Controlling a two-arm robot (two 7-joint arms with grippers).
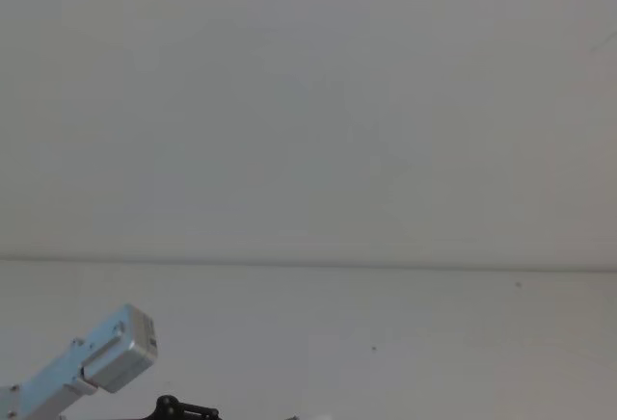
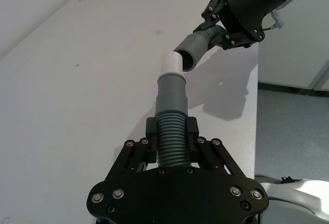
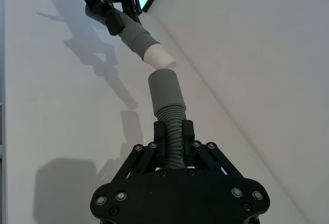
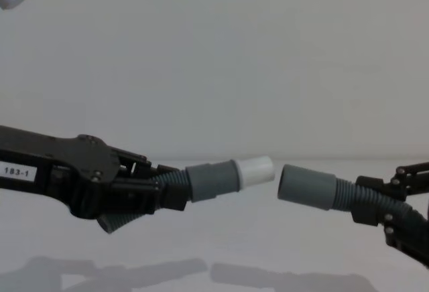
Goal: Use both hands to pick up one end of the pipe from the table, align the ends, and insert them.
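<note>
Fingers left (image 2: 151,131), right (image 3: 188,131) clamp pipe (image 2: 172,136) over white table (image 1: 405,343); seemingly grey wall (image 1: 308,102).

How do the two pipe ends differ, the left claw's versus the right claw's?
The left end, held by the left claw, carries a narrower white tip; the right end, held by the right claw, is a plain open grey cuff. In the chest view the left end sits slightly higher than the right end. Both are facing each other across a gap.
</note>
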